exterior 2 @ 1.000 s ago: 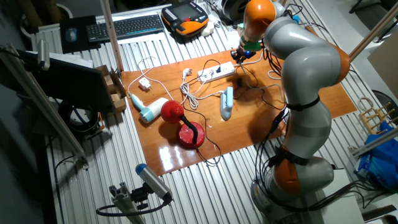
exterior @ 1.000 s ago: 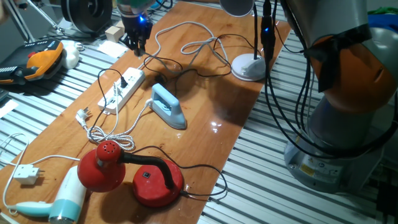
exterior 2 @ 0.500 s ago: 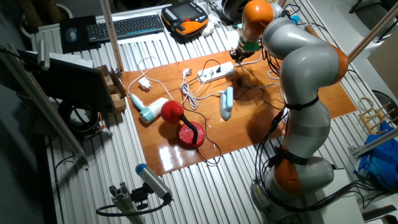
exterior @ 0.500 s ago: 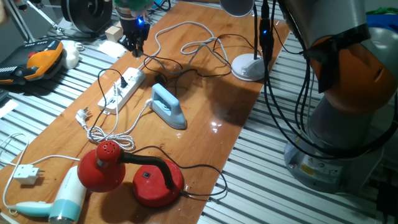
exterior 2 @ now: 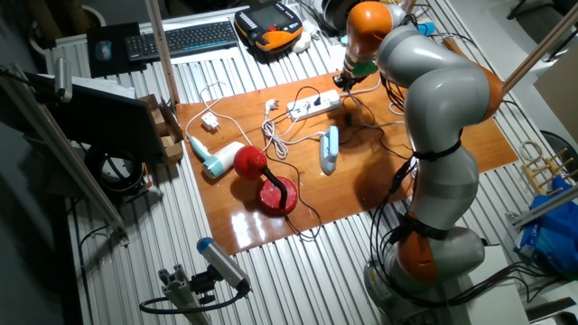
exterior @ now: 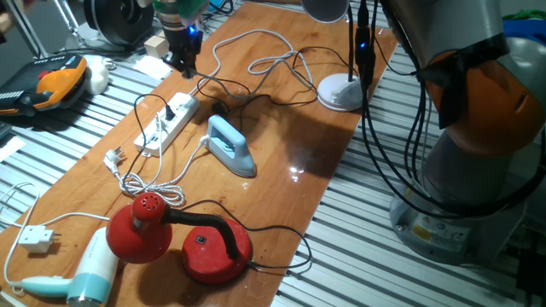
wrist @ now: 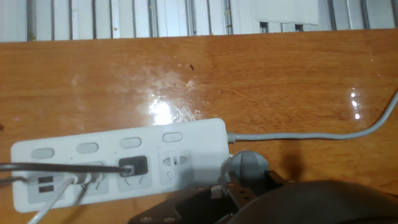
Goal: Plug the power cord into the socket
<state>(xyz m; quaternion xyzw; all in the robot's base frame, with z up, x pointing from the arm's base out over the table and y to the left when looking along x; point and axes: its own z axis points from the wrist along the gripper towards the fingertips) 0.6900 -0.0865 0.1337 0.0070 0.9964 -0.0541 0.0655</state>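
1. Hand view is showing the socket (wrist: 118, 163) lying on the wooden tabletop (wrist: 261, 81), the power cord (wrist: 133, 167) sitting plugged in.
2. The gripper (exterior: 182, 60) is hovering above the socket's end; its opening cannot be told.

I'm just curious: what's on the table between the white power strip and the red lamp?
In one fixed view, the white-grey braided cord with its plug lies between the power strip and the red lamp; the blue iron sits off to the side.

On the surface (exterior: 281, 179), the power strip (exterior: 167, 124) lies just left of the iron (exterior: 230, 145), with the desk lamp (exterior: 179, 234) and hair dryer (exterior: 81, 275) nearer the camera.
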